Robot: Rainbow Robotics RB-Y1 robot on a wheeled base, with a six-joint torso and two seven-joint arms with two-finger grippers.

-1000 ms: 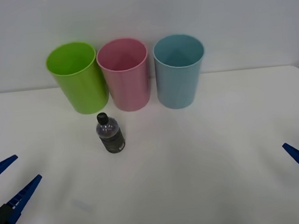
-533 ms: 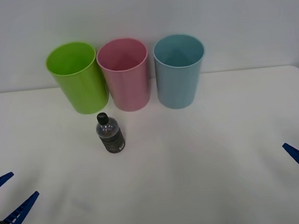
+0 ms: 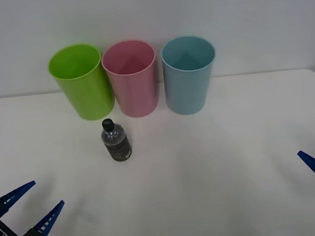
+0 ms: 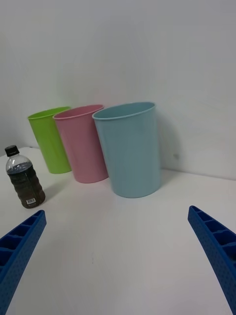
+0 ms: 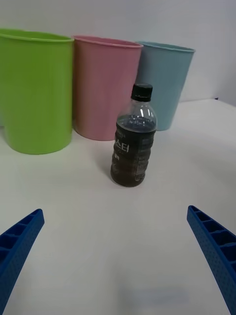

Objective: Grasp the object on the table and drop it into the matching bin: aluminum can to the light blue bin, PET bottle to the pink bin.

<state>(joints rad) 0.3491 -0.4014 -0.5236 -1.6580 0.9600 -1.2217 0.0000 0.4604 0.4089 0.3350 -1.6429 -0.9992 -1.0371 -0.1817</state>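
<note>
The PET bottle [image 3: 115, 141], small and clear with a black cap and a dark label, stands upright on the white table [image 3: 217, 162], just in front of the gap between the green and pink bins. Behind it the pink bin [image 3: 133, 81] is the middle of the row and the light blue bin [image 3: 188, 79] is on its right. My left gripper [image 3: 47, 194] is open near the front left edge, well short of the bottle, which sits centred ahead between its fingers in the left wrist view [image 5: 132, 147]. At the right edge my right gripper [image 3: 310, 140] is open and holds nothing.
A lime green bin [image 3: 83, 83] stands at the left end of the row, touching the pink one. A plain pale wall [image 3: 248, 20] rises behind the bins. Bare tabletop stretches between the bottle and both grippers.
My left gripper dipped toward the front left corner, then swung inward to the right, closer to the bottle. The bottle, bins and right gripper have stayed put.
</note>
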